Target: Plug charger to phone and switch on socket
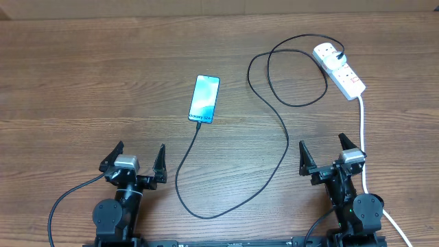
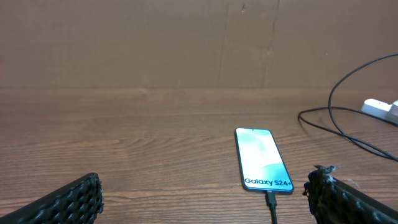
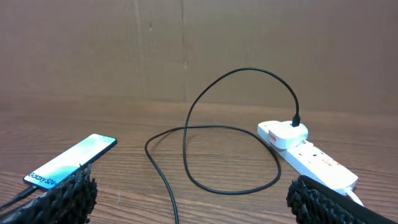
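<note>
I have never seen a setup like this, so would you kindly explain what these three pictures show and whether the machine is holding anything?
Two robot arms sit at a wooden table. One picture looks down from above; the other two come from cameras on each arm's wrist, with its own dark fingers at the bottom corners. The left end effector and right end effector are both open and hold nothing. On the table lie a phone with a lit screen, a black charger cable running from its bottom edge to a white adapter on a white socket strip.
</note>
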Controlling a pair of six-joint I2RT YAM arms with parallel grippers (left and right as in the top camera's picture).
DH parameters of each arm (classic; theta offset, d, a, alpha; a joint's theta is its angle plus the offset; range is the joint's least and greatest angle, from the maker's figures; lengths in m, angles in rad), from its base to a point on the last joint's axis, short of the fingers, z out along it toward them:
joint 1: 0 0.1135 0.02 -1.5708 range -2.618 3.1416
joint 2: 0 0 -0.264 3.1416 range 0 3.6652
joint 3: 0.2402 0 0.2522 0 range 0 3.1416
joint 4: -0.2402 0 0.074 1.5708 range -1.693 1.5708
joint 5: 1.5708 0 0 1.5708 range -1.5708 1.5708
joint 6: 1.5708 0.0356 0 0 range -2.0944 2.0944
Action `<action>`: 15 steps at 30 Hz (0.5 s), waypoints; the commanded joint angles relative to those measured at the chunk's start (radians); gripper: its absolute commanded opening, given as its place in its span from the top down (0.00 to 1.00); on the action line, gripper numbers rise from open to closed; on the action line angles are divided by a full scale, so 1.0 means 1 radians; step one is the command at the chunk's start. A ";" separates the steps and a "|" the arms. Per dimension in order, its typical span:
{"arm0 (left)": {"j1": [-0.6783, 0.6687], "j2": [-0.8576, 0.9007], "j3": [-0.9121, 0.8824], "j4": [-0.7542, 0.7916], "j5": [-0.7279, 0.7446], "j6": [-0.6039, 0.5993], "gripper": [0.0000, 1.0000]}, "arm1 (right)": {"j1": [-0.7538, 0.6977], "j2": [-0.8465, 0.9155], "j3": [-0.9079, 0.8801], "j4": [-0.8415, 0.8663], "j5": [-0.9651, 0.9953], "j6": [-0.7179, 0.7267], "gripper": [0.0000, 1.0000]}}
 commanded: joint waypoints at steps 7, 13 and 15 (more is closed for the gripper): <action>0.010 -0.004 -0.005 -0.004 -0.011 0.075 0.00 | 0.006 -0.012 -0.010 0.003 0.005 -0.002 0.00; 0.010 0.002 -0.005 -0.005 -0.023 0.079 0.00 | 0.006 -0.012 -0.010 0.003 0.005 -0.002 0.00; 0.010 0.002 -0.005 -0.007 -0.039 0.079 0.00 | 0.006 -0.012 -0.010 0.003 0.005 -0.002 0.00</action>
